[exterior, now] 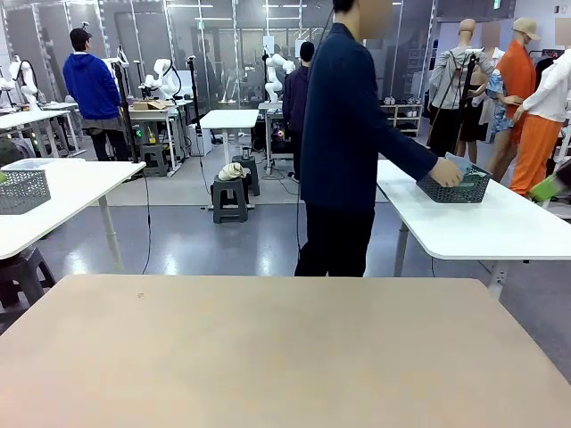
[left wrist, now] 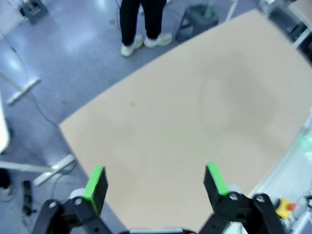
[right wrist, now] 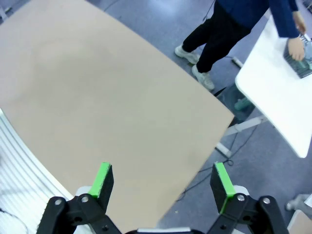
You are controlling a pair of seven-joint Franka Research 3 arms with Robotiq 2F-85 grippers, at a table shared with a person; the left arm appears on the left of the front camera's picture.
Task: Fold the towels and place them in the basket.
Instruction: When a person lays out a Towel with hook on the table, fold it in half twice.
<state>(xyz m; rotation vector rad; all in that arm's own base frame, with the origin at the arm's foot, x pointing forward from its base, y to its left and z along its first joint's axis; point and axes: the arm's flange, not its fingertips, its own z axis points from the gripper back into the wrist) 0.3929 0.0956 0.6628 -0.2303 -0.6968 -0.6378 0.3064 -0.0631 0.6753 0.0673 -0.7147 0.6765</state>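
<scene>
The left gripper (left wrist: 155,170) hangs over the bare beige table (exterior: 268,357) with its jaws spread wide, grasping nothing. Beyond the far edge a person (exterior: 343,134) stands turned to the right, one hand (exterior: 443,172) on the dark grey basket (exterior: 455,189), which sits on a white side table (exterior: 482,232) with its long axis roughly across the picture. A bit of the pale blue towel (exterior: 460,164) shows over its rim. The right gripper (right wrist: 162,168) is likewise released and empty
</scene>
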